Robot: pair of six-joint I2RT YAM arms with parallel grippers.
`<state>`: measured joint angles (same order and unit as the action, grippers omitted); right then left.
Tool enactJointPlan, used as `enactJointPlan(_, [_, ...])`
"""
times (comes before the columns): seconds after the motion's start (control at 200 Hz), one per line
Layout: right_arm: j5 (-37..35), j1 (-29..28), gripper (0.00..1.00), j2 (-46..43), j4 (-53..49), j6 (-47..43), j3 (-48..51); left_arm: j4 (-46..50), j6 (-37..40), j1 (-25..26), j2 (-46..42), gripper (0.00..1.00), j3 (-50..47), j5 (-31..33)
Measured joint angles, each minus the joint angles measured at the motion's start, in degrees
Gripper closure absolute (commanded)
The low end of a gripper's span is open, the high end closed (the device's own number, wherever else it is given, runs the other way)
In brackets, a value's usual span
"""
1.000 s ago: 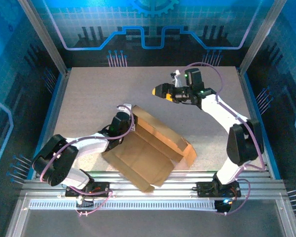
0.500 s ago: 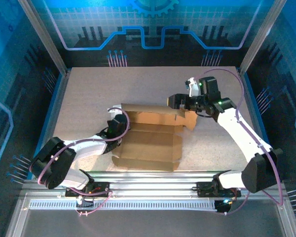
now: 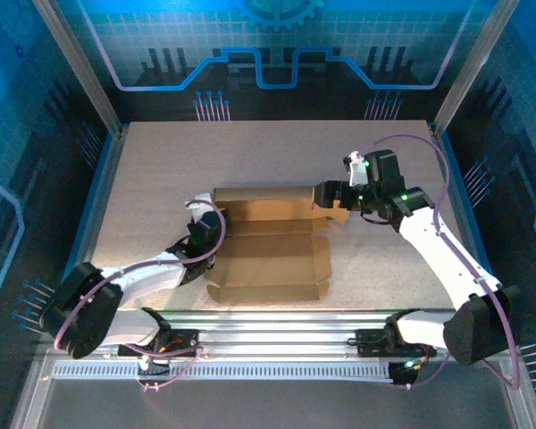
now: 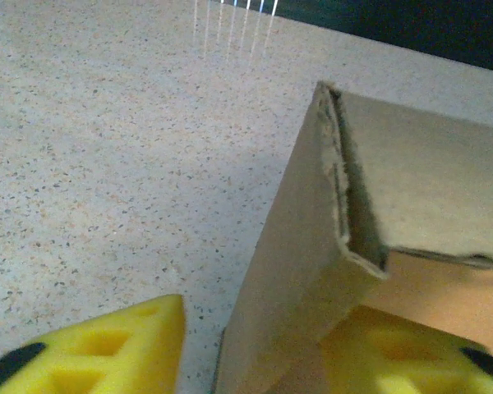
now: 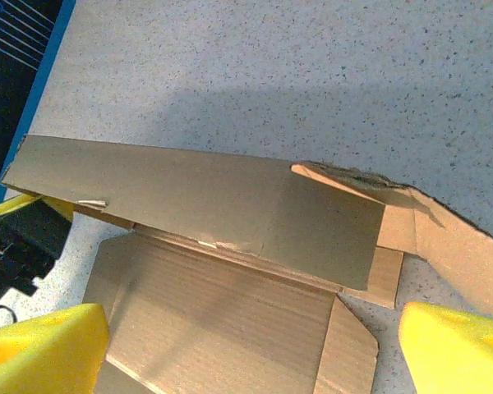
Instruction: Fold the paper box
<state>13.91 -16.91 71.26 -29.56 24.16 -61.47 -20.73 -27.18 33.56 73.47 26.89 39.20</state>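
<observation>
Paper box [image 3: 268,259] turned square, left end effector [image 4: 251,351] parted astride wall [image 4: 292,271], right end effector [image 5: 251,346] agape, empty

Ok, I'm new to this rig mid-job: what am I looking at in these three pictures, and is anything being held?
Two robot arms with yellow-fingered grippers. The wide picture looks down from above; the other two come from a camera on each wrist. On the speckled table lies the paper box, brown cardboard, partly folded, with its rear wall raised. The left gripper straddles a wall at the box's left end, not clamped. The right gripper hovers open over the right end, holding nothing.
</observation>
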Motion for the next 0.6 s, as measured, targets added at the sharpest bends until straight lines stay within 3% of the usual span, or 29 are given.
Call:
enactJointPlan(0.055, [0.2, 0.0, 0.12, -0.7, 0.6, 0.5, 1.7, 1.4, 0.1, 0.5, -2.4, 0.40, -0.5, 0.0])
enactJointPlan(0.215, [1.7, 0.0, 0.12, -1.2, 2.8, 2.0, 5.5, 9.2, -2.3, 2.7, -11.0, 0.01, -1.0, -0.6])
enactJointPlan(0.405, [3.1, -0.1, 0.10, -1.6, 8.2, 4.6, 12.6, 17.4, -5.6, 6.8, -18.2, 0.01, -1.1, -5.9])
enactJointPlan(0.6, [3.4, -0.4, 0.06, -1.2, 14.9, 7.6, 19.3, 20.4, -10.5, 10.3, -14.3, 0.01, -1.1, -14.0])
